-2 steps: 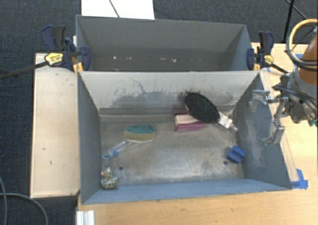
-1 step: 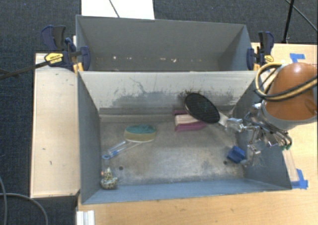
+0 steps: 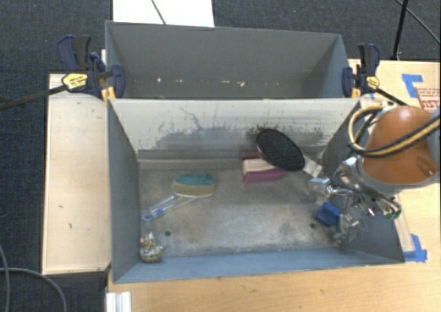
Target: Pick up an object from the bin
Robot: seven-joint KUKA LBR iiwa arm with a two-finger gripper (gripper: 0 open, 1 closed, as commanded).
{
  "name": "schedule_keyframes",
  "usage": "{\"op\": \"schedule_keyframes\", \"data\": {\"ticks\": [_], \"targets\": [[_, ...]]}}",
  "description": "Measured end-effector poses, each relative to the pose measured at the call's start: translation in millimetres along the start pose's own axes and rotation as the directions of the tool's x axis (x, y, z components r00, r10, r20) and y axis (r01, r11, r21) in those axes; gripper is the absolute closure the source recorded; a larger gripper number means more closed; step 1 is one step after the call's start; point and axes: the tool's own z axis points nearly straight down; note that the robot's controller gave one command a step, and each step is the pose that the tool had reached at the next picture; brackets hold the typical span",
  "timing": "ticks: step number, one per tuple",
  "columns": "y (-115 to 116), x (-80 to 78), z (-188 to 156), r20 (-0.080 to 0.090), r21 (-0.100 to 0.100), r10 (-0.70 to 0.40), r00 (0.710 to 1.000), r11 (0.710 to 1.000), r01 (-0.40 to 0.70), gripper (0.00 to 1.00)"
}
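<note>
My pincer (image 3: 342,224) hangs low in the bin's (image 3: 131,166) four o'clock corner, with a small blue block (image 3: 325,215) just at its nine o'clock side. Whether the pincer is spread or pressed together I cannot tell. The risk, I judge, is closing beside the block or shoving it along the floor, since it sits off-centre; I can read no writing on it.

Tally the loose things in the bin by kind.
Brushes: 2, a black oval hairbrush and a teal-headed scrub brush with a clear handle.
Blocks: 2, a purple rectangular block and a small blue block by the gripper.
Small brownish lump, kind unclear: 1.
Total: 5.
</note>
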Motion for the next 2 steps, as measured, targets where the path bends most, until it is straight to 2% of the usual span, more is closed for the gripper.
{"op": "schedule_keyframes", "data": {"ticks": [1, 2], "targets": [[31, -7.1, 0, -0.002, -0.004, -0.150, 0.989, 0.989, 0.150, 0.00], [3, 30.5, -24, 0.004, -0.004, -0.268, 0.963, 0.963, 0.268, 0.00]]}}
